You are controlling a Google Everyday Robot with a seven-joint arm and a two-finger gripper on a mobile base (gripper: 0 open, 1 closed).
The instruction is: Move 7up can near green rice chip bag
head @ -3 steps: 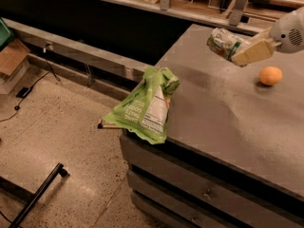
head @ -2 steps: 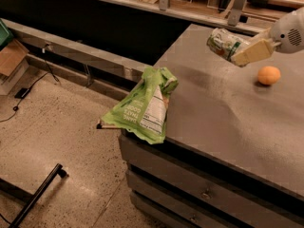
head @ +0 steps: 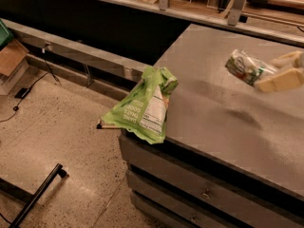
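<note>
The green rice chip bag [head: 144,105] lies on the left edge of the grey counter [head: 223,122], hanging partly over the side, its white label panel facing up. My gripper [head: 271,72] comes in from the right edge and is shut on the 7up can [head: 248,67], a dented silvery can with green markings. The can is held tilted in the air above the counter, and its shadow falls on the surface below. The can is well to the right of the bag.
The counter has drawers [head: 199,194] on its front. A dark shelf ledge [head: 85,56] runs along the left behind the bag. A black bar [head: 38,194] lies on the speckled floor at lower left. A cardboard box [head: 12,56] stands at far left.
The can and my gripper have moved lower and toward the front of the counter. The orange fruit seen earlier is no longer in view.
</note>
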